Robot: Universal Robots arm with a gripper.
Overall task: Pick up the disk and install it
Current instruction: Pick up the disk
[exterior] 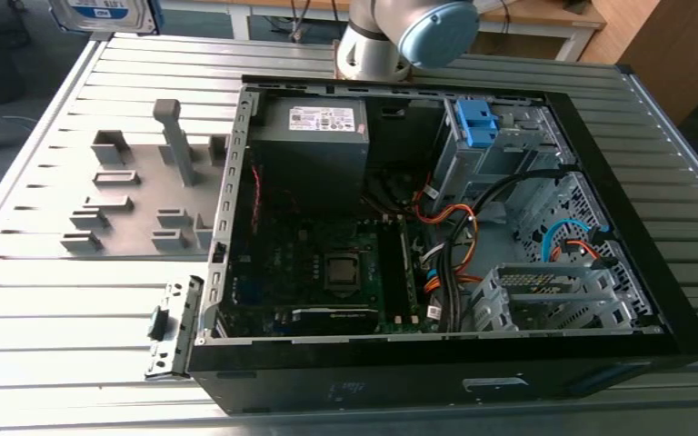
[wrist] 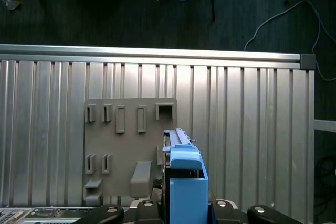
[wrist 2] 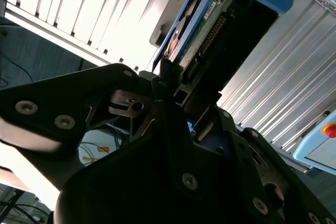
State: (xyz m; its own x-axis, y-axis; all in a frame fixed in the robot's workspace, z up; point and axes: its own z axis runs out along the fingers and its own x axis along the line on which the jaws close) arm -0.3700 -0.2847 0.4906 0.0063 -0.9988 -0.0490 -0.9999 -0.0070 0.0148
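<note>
Above slatted table [wrist: 252,129], claw [wrist 2: 184,95] closed round disk [wrist 2: 210,30], contact pts seemingly hidden

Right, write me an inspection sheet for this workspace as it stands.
Surface: slatted metal table, carrying an open computer case and a grey slotted holder plate.
Job's things: the disk in its blue frame, held off the table and outside the case.
Clutter: blue clip in the case's drive bay.
Grippers: gripper shut on the disk's edge.
Cables: orange, black and blue case cables bundled inside the case; floor cables beyond the table.
Surroundings: arm base at the case's far side in the exterior view; wooden furniture at the exterior view's right.
</note>
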